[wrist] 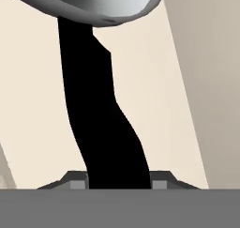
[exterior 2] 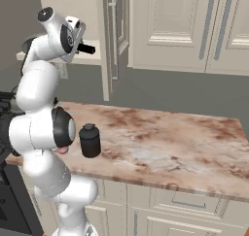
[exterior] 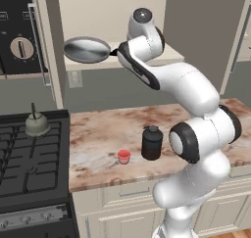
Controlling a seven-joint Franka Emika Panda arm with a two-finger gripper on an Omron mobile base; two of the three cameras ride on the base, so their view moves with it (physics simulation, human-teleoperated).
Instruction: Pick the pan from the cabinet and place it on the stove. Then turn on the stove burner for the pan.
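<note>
The silver-grey pan (exterior: 87, 50) is held tilted at the front edge of the beige shelf of the open cabinet (exterior: 169, 57), its black handle pointing right. My gripper (exterior: 117, 52) reaches in from the right and is shut on that handle. In the hand view the handle (wrist: 98, 105) runs from the pan's rim (wrist: 93, 2) down between my gripper's (wrist: 119, 185) two grey tips and fills the gap. In the right base view the handle's end (exterior 2: 87, 49) sticks out past my hand. The black stove (exterior: 29, 154) sits lower left, with knobs (exterior: 29, 220) on its front strip.
A small grey-green kettle (exterior: 37, 124) stands on the stove's back right grate. On the marble counter (exterior: 108, 129) are a black jar (exterior: 152, 143) and a small red cup (exterior: 124, 156). The open cabinet door (exterior 2: 114, 36) stands edge-on right of my hand.
</note>
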